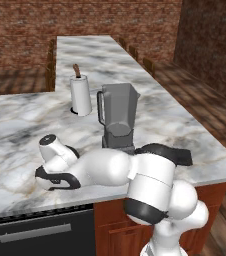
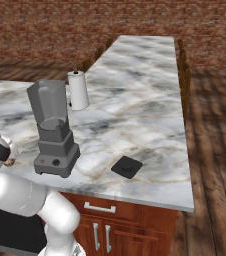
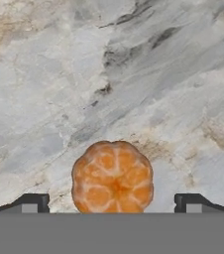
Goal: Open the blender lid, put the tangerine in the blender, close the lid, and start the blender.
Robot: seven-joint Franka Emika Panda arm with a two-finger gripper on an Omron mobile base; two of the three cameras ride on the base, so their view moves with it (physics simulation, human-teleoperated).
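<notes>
Marble table was seen beneath the spread claw, positioned astride the tangerine for grasping; the blender lid was already set aside.

Tangerine on marble; blender lidless.

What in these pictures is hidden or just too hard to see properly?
- Tangerine, hand view: its lower edge is cut off at the bottom; whether the open gripper touches it is unclear.
- Blender, left base view: the arm covers its base, hiding the controls.
- Blender lid, right base view: lies on the counter; too small for detail.
- Paper-towel roll, left base view: its foot is blurred.
</notes>
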